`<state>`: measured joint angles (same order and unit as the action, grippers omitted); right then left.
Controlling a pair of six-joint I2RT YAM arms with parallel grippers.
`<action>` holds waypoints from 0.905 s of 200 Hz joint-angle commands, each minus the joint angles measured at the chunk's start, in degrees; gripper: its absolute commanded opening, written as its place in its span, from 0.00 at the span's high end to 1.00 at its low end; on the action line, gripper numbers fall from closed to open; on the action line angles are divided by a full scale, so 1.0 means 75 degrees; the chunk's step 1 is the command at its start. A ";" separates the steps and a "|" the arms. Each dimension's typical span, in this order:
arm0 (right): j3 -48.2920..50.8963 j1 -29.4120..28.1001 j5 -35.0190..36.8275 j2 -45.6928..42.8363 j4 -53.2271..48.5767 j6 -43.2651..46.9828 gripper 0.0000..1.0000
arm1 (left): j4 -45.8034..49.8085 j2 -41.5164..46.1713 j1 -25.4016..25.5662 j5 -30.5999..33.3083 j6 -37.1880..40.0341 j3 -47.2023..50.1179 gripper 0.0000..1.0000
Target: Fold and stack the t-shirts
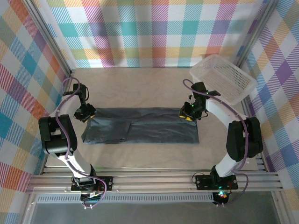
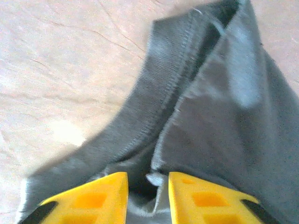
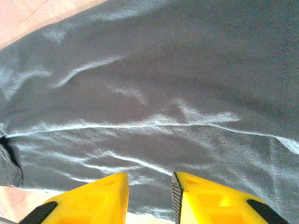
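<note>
Shirt (image 1: 154,130) lies in the middle of the table (image 1: 140,88), a long folded strip, one end at each pincer. My left pincer (image 2: 147,179) stands apart, hem loose between - right pincer (image 3: 149,179) apart too, over flat cloth. For a neat fold I'd pinch both layers - lift level.

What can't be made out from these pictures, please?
- Top view: left gripper fingertips, mostly hidden under its wrist.
- Left wrist view: t-shirt layers, blurred.
- Right wrist view: t-shirt outline, cut off by frame edges.
- Top view: basket contents, behind its wall.
</note>
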<state>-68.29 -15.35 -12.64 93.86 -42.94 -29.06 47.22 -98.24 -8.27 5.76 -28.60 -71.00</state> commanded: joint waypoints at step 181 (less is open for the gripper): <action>-0.0762 -0.0071 0.1769 0.2290 -0.1871 0.0176 0.82 | -0.0406 -0.3269 0.2730 -0.1036 -0.3889 -0.2297 0.73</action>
<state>-79.42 -14.39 0.05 114.56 -52.18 -23.11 46.41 -112.88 11.57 -0.62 -61.01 -77.89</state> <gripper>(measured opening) 0.187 0.275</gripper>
